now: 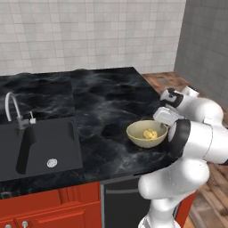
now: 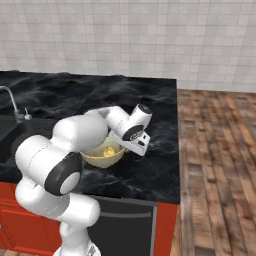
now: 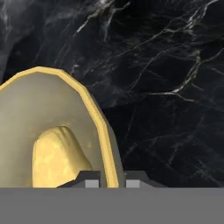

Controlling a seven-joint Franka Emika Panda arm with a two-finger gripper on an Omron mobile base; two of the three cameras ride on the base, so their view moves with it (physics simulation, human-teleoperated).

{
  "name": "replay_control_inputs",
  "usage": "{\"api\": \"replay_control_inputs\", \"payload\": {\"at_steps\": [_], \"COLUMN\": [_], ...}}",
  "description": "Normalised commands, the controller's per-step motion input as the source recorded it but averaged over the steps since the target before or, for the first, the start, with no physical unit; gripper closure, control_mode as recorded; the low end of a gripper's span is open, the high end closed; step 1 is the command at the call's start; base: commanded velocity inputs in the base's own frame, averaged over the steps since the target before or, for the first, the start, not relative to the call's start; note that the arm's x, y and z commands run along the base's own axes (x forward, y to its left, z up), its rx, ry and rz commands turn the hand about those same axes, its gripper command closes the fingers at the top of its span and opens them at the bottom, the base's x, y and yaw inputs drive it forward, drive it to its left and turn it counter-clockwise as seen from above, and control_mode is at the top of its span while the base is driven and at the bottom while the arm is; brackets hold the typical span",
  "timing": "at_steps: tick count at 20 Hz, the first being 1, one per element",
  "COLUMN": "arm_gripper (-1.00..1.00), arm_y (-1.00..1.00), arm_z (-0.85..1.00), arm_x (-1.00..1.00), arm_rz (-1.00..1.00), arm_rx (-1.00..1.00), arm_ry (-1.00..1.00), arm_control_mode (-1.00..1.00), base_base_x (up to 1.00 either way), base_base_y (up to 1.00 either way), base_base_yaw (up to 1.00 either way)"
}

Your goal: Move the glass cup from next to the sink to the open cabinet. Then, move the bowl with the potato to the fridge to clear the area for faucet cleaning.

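The gripper stands straddling the right rim of the bowl, one tip inside and one outside; the jaws look narrowly parted around the wall, though whether they already pinch it I cannot tell. The potato lies in the bowl, which sits on the black counter between the sink and the counter's right end. No glass cup stands by the sink, so that step seems done; the fridge trip remains. Beyond, bare counter runs to the tiled wall, with open floor rightward.
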Motion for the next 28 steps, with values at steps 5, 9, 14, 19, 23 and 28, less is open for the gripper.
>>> {"api": "replay_control_inputs", "payload": {"at_steps": [5, 9, 14, 19, 23, 28], "arm_gripper": [1.00, 1.00, 1.00, 1.00, 1.00, 1.00], "arm_y": [-0.18, -0.08, 0.00, 0.11, 0.00, 0.00], "arm_z": [1.00, 0.99, 0.78, 0.16, 0.00, 0.00], "arm_x": [-0.36, -0.39, -0.43, -0.59, 0.00, 0.00], "arm_rz": [-0.29, -0.36, -0.35, -0.03, 0.00, 0.00], "arm_rx": [0.04, 0.05, 0.00, -0.01, 0.00, 0.00], "arm_ry": [-0.09, -0.03, -0.05, -0.14, 0.00, 0.00], "arm_control_mode": [-1.00, -1.00, -1.00, 1.00, 1.00, 1.00], "base_base_x": [0.00, 0.00, 0.00, -0.40, -0.75, -0.03], "base_base_y": [0.00, 0.00, 0.00, 0.16, 0.12, 0.00], "base_base_yaw": [0.00, 0.00, 0.00, 0.03, 0.63, 0.98]}}
